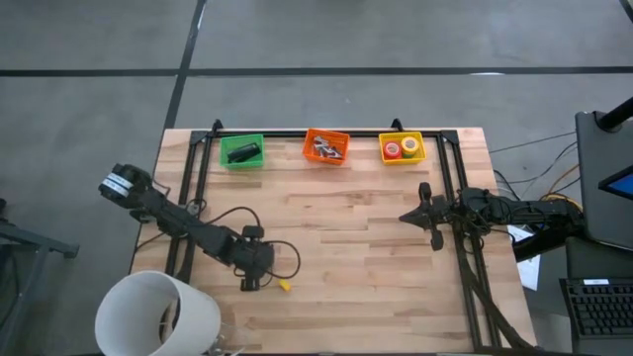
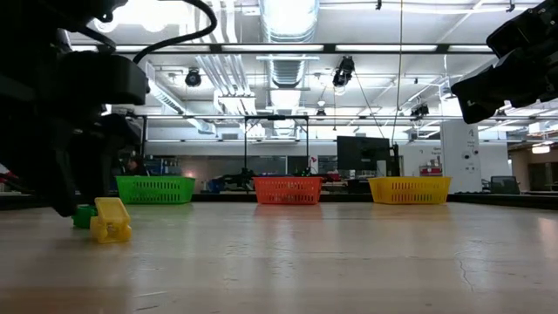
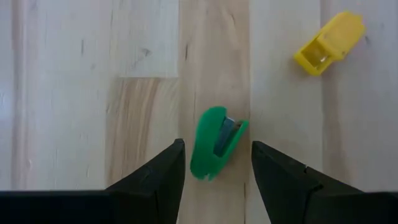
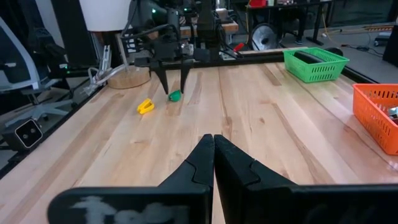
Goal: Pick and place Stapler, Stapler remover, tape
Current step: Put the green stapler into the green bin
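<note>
Small green plastic staple remover (image 3: 216, 143) lies on the bare wood at lower centre of my left wrist frame, long axis nearly parallel to my fingers, slightly slanted. It sits between my left gripper (image 3: 217, 171) tips, fingers partly open, not touching. Small yellow remover (image 3: 328, 43) upper right, well apart. Right gripper (image 4: 213, 155) pinched closed, far off.

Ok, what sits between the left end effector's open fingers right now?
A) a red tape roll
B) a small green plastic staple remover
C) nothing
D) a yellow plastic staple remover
B: the left wrist view shows the small green plastic staple remover lying on the wooden table between the open fingers of the left end effector, not yet gripped; the yellow one lies off to the side.
</note>
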{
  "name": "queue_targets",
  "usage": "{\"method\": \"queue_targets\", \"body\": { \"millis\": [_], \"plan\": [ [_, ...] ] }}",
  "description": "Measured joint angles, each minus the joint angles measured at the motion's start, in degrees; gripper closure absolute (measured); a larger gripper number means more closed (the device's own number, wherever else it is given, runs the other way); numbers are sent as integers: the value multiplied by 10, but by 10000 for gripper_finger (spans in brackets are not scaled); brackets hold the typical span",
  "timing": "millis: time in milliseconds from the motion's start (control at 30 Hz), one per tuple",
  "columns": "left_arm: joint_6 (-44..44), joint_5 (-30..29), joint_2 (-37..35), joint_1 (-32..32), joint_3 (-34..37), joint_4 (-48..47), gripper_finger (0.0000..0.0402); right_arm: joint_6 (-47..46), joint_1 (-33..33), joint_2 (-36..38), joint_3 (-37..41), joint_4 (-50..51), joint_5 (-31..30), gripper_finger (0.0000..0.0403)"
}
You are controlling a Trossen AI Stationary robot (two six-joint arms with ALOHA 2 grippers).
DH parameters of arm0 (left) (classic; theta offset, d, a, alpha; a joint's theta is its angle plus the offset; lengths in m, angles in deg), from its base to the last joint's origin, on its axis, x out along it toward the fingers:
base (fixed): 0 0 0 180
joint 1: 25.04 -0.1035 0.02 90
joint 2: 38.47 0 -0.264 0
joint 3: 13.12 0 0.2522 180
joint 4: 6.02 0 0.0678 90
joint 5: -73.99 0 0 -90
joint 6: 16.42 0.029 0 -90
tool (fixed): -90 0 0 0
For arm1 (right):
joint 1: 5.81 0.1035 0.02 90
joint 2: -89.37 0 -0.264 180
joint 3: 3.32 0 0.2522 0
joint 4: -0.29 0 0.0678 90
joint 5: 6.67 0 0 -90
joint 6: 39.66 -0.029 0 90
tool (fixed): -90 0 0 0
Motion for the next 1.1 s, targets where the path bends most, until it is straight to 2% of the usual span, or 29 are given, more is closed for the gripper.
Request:
{"method": "queue_targets", "body": {
  "millis": [300,433,800,1100],
  "plan": [
    [4,-21,0,0,34,39,227,0,0,0,0,0,0,394],
    [3,-22,0,0,35,47,246,0,0,0,0,0,0,394],
    [-1,-93,0,-1,34,87,316,0,0,0,0,0,0,394],
    [-42,-82,0,-1,34,93,345,0,0,0,0,0,0,394]
  ]
}}
